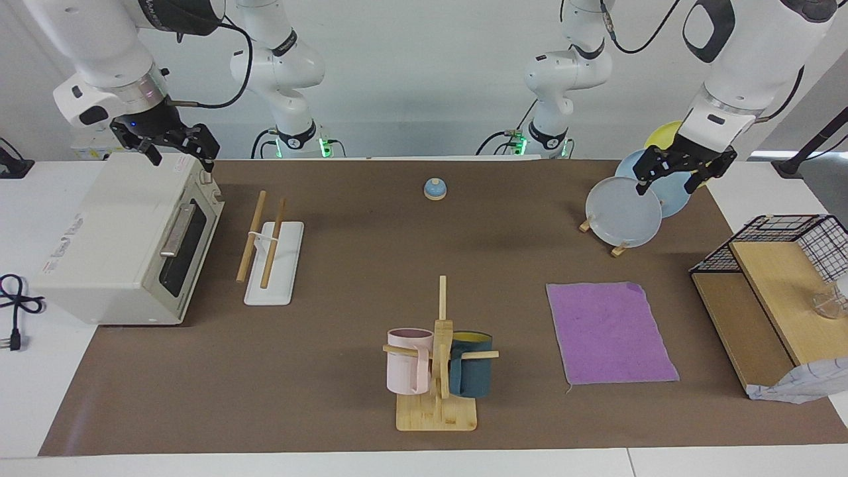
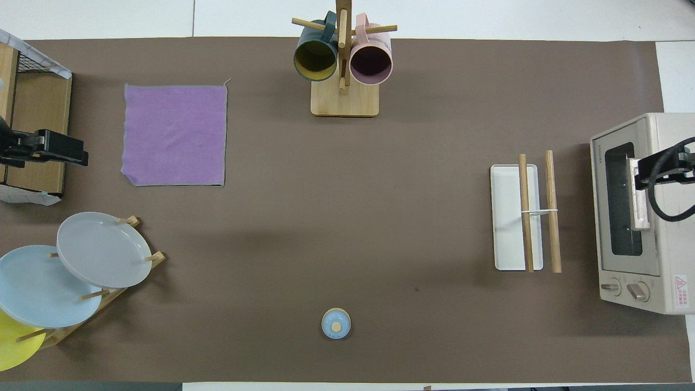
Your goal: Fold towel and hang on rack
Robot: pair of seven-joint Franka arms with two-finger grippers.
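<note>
- The towel [image 1: 611, 331] lies flat and unfolded, purple face up, on the brown mat [image 1: 371, 265], toward the left arm's end of the table from the mug tree [image 1: 440, 361]
- The rack [image 1: 270, 246], two wooden dowels on a white base, sits nearer to the robots than the mug tree, toward the right arm's end, just beside the toaster oven [image 1: 126, 238]
- The left gripper [image 1: 682, 171] hangs in the air, fingers apart, holding nothing
- The right gripper [image 1: 173, 144] hangs over the toaster oven, fingers apart, holding nothing
- A small blue bell [image 1: 434, 189] sits nearer to the robots than the mug tree, which carries a pink mug [image 1: 407, 361] and a dark teal mug [image 1: 472, 364]
</note>
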